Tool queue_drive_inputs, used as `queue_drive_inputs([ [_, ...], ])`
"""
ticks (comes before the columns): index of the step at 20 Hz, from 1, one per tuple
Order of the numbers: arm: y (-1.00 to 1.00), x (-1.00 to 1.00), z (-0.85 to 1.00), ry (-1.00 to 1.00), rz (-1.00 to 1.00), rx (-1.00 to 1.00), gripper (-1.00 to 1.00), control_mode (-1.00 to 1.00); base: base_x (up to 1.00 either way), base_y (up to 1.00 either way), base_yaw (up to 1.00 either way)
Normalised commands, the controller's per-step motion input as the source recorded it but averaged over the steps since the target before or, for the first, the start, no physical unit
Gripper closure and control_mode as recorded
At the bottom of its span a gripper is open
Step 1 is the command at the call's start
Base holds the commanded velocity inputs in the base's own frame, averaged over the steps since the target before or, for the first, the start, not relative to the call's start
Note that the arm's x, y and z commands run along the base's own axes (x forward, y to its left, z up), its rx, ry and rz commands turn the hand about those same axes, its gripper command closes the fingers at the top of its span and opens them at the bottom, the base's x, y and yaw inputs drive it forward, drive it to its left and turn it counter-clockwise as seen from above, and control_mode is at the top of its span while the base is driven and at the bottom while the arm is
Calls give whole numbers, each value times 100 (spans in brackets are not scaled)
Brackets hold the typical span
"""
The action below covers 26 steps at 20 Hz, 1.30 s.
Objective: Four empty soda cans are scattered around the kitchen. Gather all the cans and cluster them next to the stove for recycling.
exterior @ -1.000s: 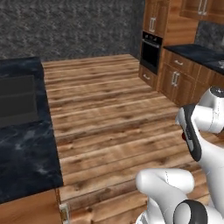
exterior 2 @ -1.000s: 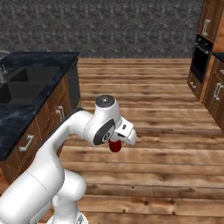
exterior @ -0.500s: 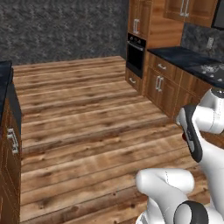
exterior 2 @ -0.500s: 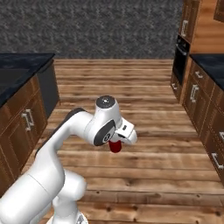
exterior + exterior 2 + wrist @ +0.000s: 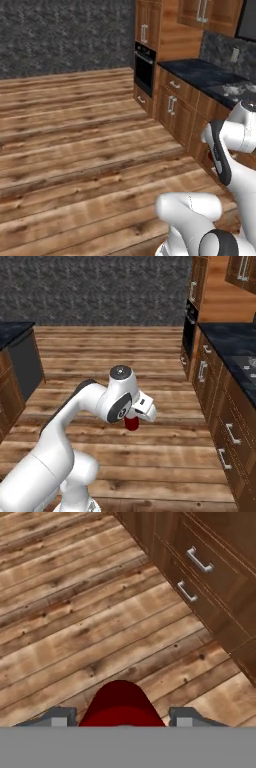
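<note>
Your pincer [image 5: 121, 718] is clamping a red soda can [image 5: 131, 423] over the floor for carrying; the stove [image 5: 248, 366] is waiting at two o'clock.

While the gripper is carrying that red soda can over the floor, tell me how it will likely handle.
The soda can is probably light and thin-walled, so a hard squeeze could dent it. Its smooth round side between the gripper fingers may slip or twist. Dropped on the wooden floor, it would likely roll.
</note>
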Motion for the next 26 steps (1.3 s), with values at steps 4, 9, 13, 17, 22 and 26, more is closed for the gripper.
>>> queue_drive_inputs([
  [4, 0, 0, 0, 0, 0, 0, 100, 100, 79, -75, -3],
  [9, 0, 0, 0, 0, 0, 0, 100, 100, 42, -75, -21],
  [13, 0, 0, 0, 0, 0, 0, 100, 100, 19, -68, -31],
  [17, 0, 0, 0, 0, 0, 0, 100, 100, 15, -67, -33],
  [22, 0, 0, 0, 0, 0, 0, 100, 100, 13, -62, -35],
  [26, 0, 0, 0, 0, 0, 0, 100, 100, 9, -53, -39],
])
